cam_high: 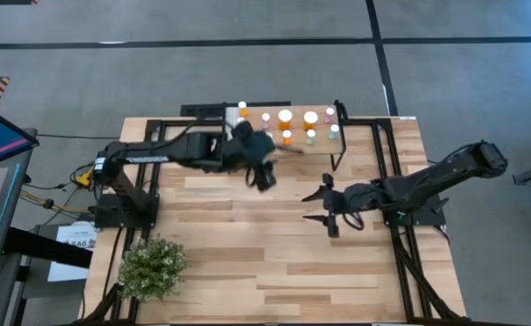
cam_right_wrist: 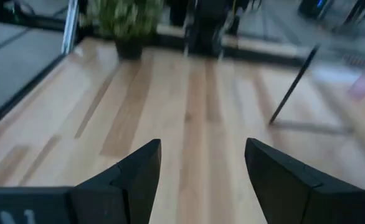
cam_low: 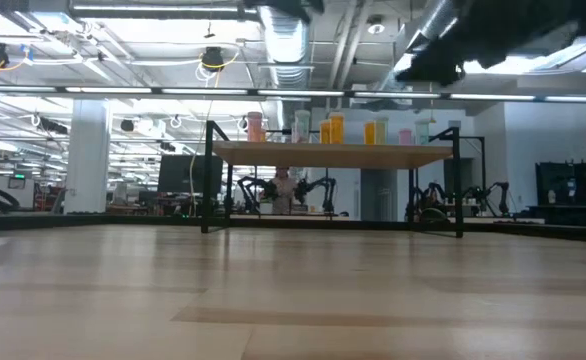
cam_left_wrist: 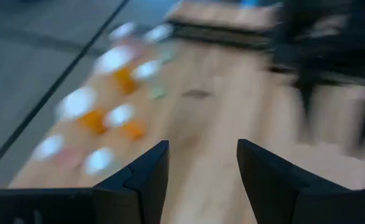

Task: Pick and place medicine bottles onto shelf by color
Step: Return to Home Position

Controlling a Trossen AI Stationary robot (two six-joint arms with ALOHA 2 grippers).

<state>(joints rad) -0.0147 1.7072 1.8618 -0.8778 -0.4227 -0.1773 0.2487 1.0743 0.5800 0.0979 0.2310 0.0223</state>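
The shelf (cam_high: 320,145) stands at the table's far edge on thin black legs, seen level in the low view as the shelf (cam_low: 333,155). Several white-capped medicine bottles stand upright on it: orange ones (cam_high: 286,137), a pale green one (cam_high: 310,136), a pink one (cam_high: 331,113). They also show as bottles (cam_low: 331,128) in the low view and as blurred bottles (cam_left_wrist: 123,115) in the left wrist view. My left gripper (cam_high: 264,174) (cam_left_wrist: 201,146) hovers at the shelf's near left corner, open and empty. My right gripper (cam_high: 323,206) (cam_right_wrist: 201,146) hangs over the table's middle right, open and empty.
A potted plant (cam_high: 152,267) stands at the table's near left corner, seen also as the plant (cam_right_wrist: 123,18). Black frame rails (cam_high: 401,163) run along both sides. Bare wood tabletop (cam_high: 265,263) lies between the arms toward the near edge.
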